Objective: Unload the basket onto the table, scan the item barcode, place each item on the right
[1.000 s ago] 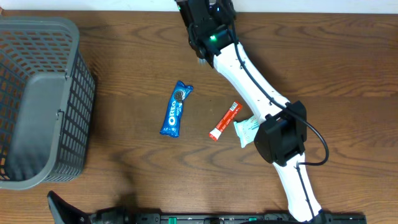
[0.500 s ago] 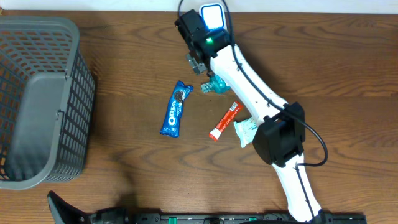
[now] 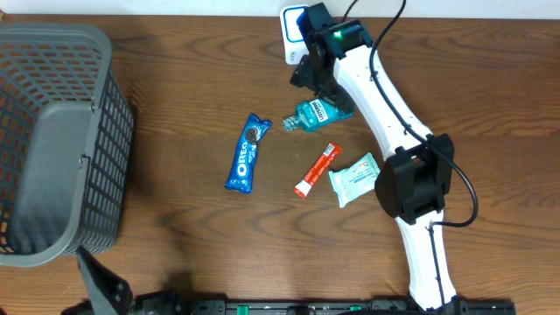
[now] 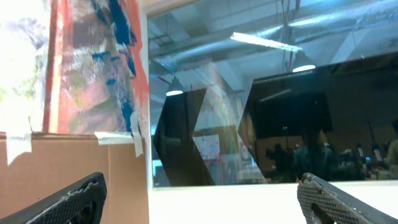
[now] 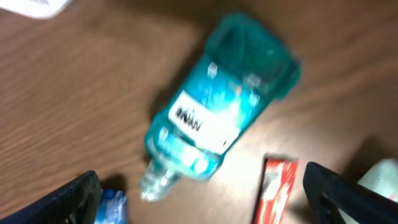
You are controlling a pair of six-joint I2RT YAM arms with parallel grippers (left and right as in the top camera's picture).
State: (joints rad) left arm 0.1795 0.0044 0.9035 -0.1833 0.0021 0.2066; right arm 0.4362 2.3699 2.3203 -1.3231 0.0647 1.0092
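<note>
A teal mouthwash bottle (image 3: 311,114) lies on its side on the wooden table, cap pointing left. In the right wrist view the bottle (image 5: 217,118) is blurred, and no barcode can be made out on it. My right gripper (image 3: 308,77) hangs just behind the bottle and apart from it, open and empty (image 5: 205,202). At the bottom left, my left gripper (image 3: 101,284) is raised off the table. Its wrist view faces a wall and a window, with the left gripper (image 4: 202,202) wide open and nothing between its fingers.
A blue Oreo pack (image 3: 247,153), a red stick packet (image 3: 316,170) and a teal-white wipes pack (image 3: 354,179) lie near the bottle. A grey mesh basket (image 3: 52,140) stands at the left. A white device with a blue face (image 3: 294,22) sits at the back edge.
The right gripper has opened and swung down and toward me. The bottle, hidden under it a second ago, now lies uncovered on the table. The left arm has shifted slightly.
</note>
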